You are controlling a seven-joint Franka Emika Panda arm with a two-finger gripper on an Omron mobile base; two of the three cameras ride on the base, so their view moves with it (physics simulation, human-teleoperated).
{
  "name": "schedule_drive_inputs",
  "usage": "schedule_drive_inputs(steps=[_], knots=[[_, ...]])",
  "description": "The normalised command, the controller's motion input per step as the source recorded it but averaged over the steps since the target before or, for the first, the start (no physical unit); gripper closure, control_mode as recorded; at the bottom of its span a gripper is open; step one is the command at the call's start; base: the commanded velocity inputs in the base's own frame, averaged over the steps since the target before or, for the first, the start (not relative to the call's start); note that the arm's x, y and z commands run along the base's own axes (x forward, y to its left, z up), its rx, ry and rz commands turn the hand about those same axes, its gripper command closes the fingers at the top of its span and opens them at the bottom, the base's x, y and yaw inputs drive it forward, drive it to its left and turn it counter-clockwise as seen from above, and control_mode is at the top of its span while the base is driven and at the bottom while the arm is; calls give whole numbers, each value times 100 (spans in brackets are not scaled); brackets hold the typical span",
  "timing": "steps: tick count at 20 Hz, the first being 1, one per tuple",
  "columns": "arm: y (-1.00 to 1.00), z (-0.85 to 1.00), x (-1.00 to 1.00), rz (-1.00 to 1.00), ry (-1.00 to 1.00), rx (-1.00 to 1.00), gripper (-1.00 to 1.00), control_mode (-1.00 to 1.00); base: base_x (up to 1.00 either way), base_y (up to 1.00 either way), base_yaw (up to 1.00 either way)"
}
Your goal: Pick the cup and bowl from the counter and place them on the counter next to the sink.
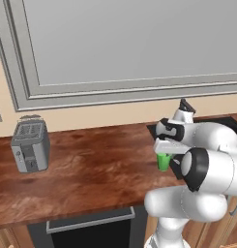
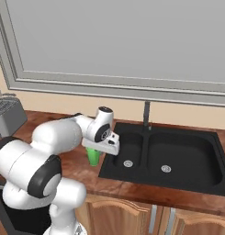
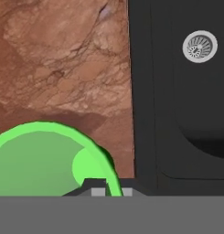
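The pincer [image 3: 109,186] was shut tight on the rim of the green cup [image 3: 45,160]. The cup hung right under the pincer, over the brown counter [image 3: 63,68]. The black sink [image 3: 186,114] was just beside the pincer.

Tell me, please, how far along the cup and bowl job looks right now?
Nothing looks set down yet. In hand: the gripper is shut on the rim of the green cup, which is over the counter just beside the sink. Left: releasing the cup there, then fetching the bowl.
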Motion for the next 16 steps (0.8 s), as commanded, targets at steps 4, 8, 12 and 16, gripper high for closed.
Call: schedule_drive_inputs(steps=[4, 8, 12, 16], knots=[[0, -19, 0, 0, 0, 0, 100, -100, 0, 0, 0], [0, -17, 0, -1, 0, 0, 100, -100, 0, 0, 0], [1, -5, -1, -1, 0, 0, 100, -100, 0, 0, 0], [1, 0, 0, 0, 0, 0, -100, -100, 0, 0, 0]])
